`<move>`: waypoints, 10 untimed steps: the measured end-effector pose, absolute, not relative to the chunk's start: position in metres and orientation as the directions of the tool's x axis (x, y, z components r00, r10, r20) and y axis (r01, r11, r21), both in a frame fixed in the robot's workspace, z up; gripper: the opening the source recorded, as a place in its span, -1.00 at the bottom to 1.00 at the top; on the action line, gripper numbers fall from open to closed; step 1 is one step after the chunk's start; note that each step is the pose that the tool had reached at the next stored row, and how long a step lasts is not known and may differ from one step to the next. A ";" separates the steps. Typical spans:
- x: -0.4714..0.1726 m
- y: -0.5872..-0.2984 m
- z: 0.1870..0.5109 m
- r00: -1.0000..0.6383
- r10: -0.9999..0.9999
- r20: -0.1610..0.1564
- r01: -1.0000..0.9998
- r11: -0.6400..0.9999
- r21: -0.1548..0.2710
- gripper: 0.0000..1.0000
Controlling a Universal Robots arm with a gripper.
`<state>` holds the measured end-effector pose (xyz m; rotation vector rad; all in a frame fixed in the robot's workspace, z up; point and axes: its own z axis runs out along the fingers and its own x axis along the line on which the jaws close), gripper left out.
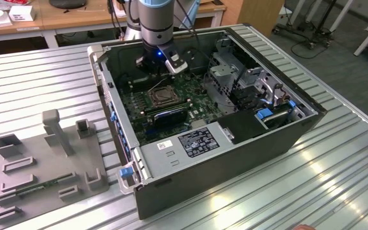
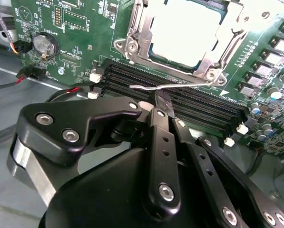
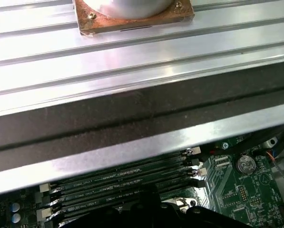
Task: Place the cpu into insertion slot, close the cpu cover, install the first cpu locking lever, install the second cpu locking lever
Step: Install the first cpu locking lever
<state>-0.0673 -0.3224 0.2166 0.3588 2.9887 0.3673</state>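
In the exterior view my gripper (image 1: 163, 66) hangs inside the open computer case, just behind the insertion slot (image 1: 160, 96) on the green board. In the second wrist view the cpu (image 2: 184, 28) shows its pale metal face in the slot. The silvery cpu cover (image 2: 132, 35) lies flat around it. A thin wire locking lever (image 2: 180, 86) runs along the socket's edge above the black memory slots. My gripper (image 2: 161, 102) has its black fingers together, and their tip sits right at this lever. Whether it touches the wire I cannot tell.
The black memory slots (image 2: 180, 102) and a coin battery (image 2: 45, 45) lie beside the socket. The case wall (image 3: 132, 123) and drive cage (image 1: 225, 72) close in the board. A grey fixture plate (image 1: 50, 163) sits on the slatted table at the exterior view's left.
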 end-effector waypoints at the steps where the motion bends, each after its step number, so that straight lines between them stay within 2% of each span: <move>1: -0.067 -0.322 0.217 -0.966 0.246 -0.079 0.219 0.943 0.251 -0.80; 10: -0.067 -0.321 0.218 -0.966 0.246 -0.079 0.219 0.942 0.254 -0.80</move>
